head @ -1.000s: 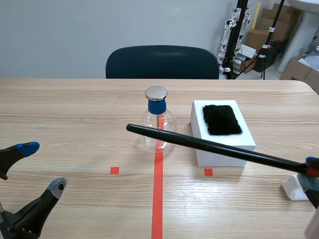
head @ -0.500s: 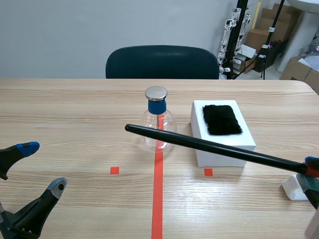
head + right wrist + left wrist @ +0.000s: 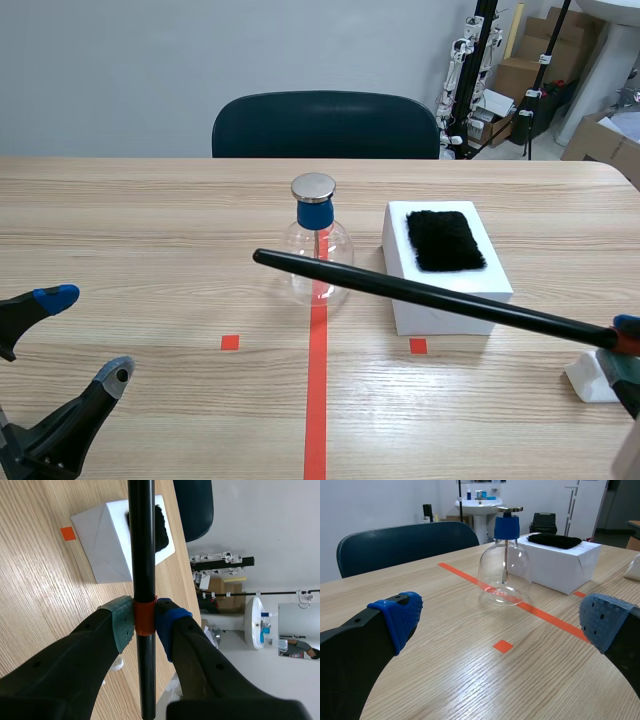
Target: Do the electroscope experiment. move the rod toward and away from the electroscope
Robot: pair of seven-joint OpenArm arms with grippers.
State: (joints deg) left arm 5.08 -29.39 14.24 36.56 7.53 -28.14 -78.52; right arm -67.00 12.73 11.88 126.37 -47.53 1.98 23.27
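The electroscope (image 3: 318, 243) is a clear glass flask with a blue stopper and a flat metal cap, standing on the red tape line at mid table; it also shows ahead of my left gripper (image 3: 500, 625) as the electroscope (image 3: 504, 562). A long black rod (image 3: 420, 293) with an orange band crosses in front of the flask, its tip just left of it. My right gripper (image 3: 142, 620) is shut on the rod (image 3: 141, 555) at the orange band, at the scene's right edge (image 3: 622, 345). My left gripper (image 3: 75, 340) rests open at the lower left.
A white box (image 3: 446, 270) with a black fur pad (image 3: 445, 240) on top stands right of the flask. A small white block (image 3: 592, 378) lies near the right gripper. A dark chair (image 3: 325, 125) stands behind the far table edge.
The rod's tip swayed a few pixels left and back; otherwise nothing has visibly moved.
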